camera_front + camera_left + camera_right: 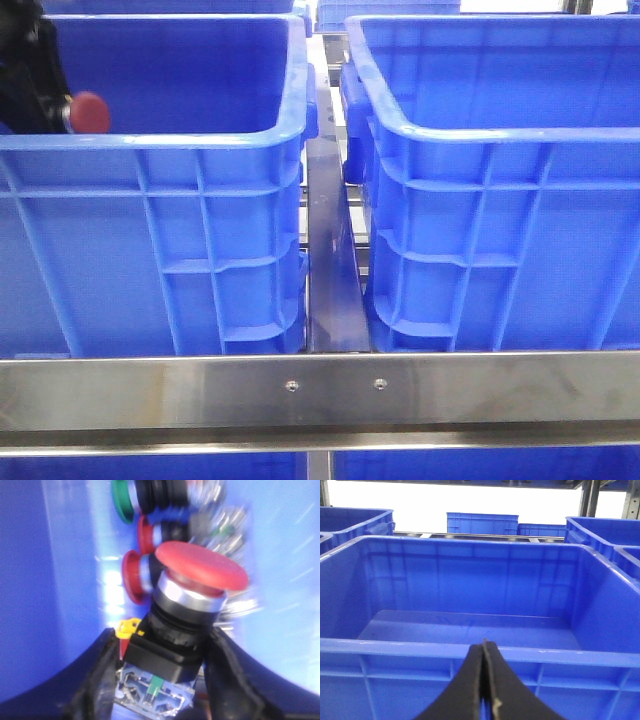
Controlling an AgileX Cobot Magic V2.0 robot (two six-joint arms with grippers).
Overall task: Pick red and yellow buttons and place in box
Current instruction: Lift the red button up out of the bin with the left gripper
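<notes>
My left gripper (160, 655) is shut on a red mushroom-head button (202, 569), its black body and clear contact block between the two black fingers. In the front view the same red button (88, 111) shows beside the black left arm, inside the left blue box (160, 140) near its left wall. Under it in the left wrist view lie more buttons: two red ones (131, 575) and a green one (121, 500). A yellow piece (127, 626) shows by the left finger. My right gripper (484, 647) is shut and empty, in front of the near rim of the right blue box (480, 650).
The right blue box (500, 130) stands beside the left one, with a metal rail (330, 260) between them. A steel bar (320, 390) crosses in front of both boxes. More blue crates (482, 522) stand at the back.
</notes>
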